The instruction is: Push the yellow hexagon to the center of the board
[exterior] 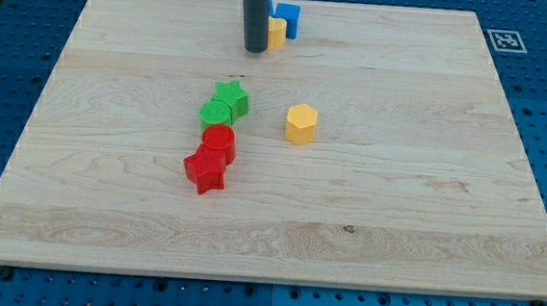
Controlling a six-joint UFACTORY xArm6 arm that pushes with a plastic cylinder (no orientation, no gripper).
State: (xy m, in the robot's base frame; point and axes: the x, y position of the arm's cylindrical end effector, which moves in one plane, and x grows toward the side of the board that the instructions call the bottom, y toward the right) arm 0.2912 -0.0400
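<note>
The yellow hexagon (301, 123) stands near the middle of the wooden board (424, 212), a little right of the green blocks. My tip (255, 49) is near the view's top, well above and left of the hexagon, apart from it. The rod rises out of the view's top edge. A small yellow block (277, 34) and a blue block (288, 17) sit just right of the rod, partly hidden by it.
A green star (231, 98) and a green round block (215, 112) touch each other at centre left. Below them lie a red round block (219, 141) and a red star (206, 170). A marker tag (503, 40) sits at the top right corner.
</note>
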